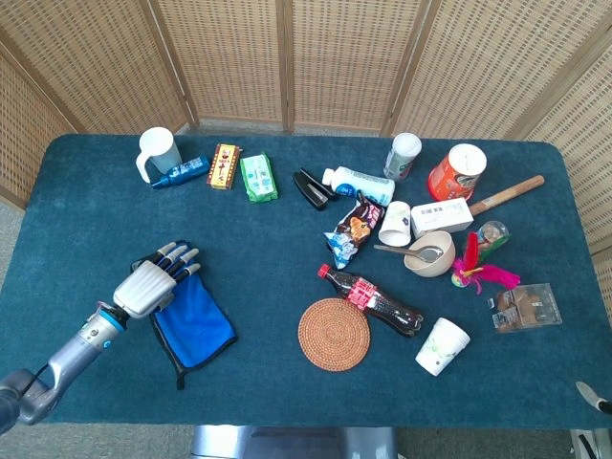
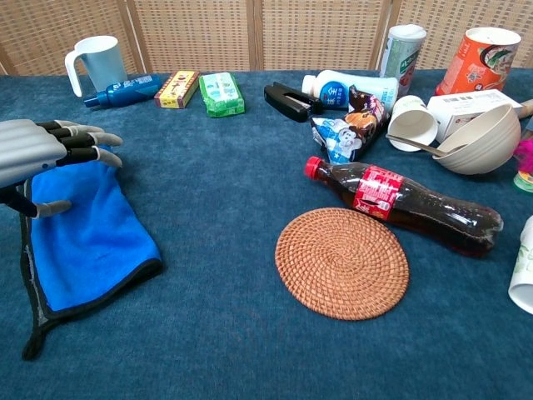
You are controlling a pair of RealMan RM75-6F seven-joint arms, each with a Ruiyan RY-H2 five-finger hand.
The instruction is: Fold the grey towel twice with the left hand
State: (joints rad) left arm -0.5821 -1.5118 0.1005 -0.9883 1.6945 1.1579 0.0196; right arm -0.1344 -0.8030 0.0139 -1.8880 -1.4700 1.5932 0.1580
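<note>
The towel (image 1: pixel 194 320) lies folded near the table's (image 1: pixel 287 229) front left edge, blue face up with a dark border, a loose strip trailing toward the front. The left hand (image 1: pixel 148 284) hovers over its far left corner, fingers spread and holding nothing; whether the thumb brushes the cloth is hard to tell. The right hand is mostly out of sight. If the hand catches that border while lifting away, it could likely drag a layer open and undo the fold.
</note>
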